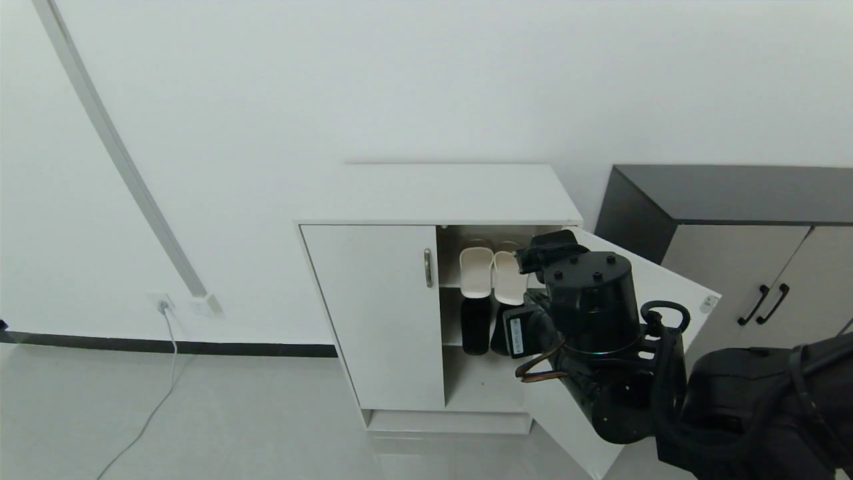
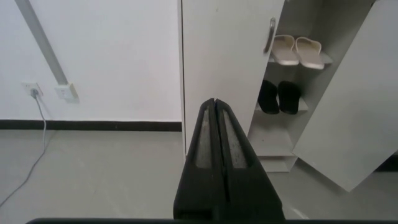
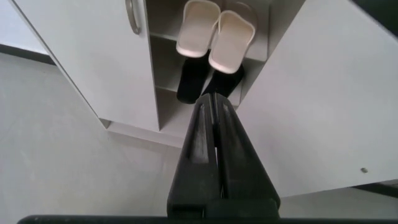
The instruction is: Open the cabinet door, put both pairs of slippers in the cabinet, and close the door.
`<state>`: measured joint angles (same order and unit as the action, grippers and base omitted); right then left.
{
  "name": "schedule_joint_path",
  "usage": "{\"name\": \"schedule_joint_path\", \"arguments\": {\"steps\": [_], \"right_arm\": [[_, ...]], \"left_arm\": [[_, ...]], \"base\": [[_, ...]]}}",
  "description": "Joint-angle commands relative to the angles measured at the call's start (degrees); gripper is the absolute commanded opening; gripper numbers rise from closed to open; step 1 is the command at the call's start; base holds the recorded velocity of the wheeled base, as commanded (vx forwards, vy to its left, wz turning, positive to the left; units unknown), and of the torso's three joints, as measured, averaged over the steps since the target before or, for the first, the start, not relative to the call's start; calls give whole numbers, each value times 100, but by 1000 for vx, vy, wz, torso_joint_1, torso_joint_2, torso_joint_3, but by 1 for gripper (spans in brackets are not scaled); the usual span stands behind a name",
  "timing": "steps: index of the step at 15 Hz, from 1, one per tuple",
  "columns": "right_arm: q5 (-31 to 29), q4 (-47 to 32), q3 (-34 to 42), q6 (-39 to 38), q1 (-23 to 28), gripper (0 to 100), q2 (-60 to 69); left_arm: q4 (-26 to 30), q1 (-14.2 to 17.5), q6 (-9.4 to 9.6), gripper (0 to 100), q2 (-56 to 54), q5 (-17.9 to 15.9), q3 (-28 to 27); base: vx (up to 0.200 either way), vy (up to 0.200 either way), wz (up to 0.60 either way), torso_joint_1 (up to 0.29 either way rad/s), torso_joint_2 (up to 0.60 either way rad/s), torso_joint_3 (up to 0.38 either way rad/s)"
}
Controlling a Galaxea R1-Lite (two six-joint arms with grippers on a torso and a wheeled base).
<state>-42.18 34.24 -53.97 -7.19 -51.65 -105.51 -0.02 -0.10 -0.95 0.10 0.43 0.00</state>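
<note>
The right pincer [image 3: 214, 124] is hanging in front of the white cabinet [image 1: 453, 193]. Its two fingers are pressing flat against each other and are gripping nothing. Straight ahead of its tips, inside the open half, the white slippers [image 3: 198, 28] are sitting side by side on the upper shelf, poking a little past the shelf's front edge. The black slippers [image 3: 189, 84] are resting on the shelf just below them. They are lying in line with the pincer's tips, though I cannot tell how near.

On that pincer's right side the open door [image 3: 323, 106] is standing swung wide. On its left the closed door [image 1: 373, 313] is sitting flush, with its metal handle [image 1: 428, 267] running upright along the edge nearest the slippers. Beyond the open door, farther to the pincer's right, a dark sideboard [image 1: 733, 193] is standing against the wall.

The left pincer [image 2: 214, 134] is hovering well back from the cabinet, above the pale floor. Its fingers are likewise closed tight together and carrying nothing. From it, the closed door is lying ahead, and both pairs of slippers are showing past that door's edge, ahead and off to the right. Away to this pincer's left, a wall socket [image 2: 65, 92] is sitting low on the wall, well apart from it.
</note>
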Motion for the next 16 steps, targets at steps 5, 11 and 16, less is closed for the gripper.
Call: {"name": "schedule_joint_path", "arguments": {"steps": [5, 11, 16], "right_arm": [[17, 3, 71, 51, -3, 0, -13], [105, 12, 115, 78, 24, 0, 4], [105, 3, 132, 86, 24, 0, 22]], "left_arm": [[2, 1, -2, 0, 8, 1, 0], [2, 1, -2, 0, 8, 1, 0], [2, 1, -2, 0, 8, 1, 0]], "base": [[0, 0, 0, 199, -455, -253], [0, 0, 0, 15, -25, -17], [0, 0, -600, 5, 0, 1]]}}
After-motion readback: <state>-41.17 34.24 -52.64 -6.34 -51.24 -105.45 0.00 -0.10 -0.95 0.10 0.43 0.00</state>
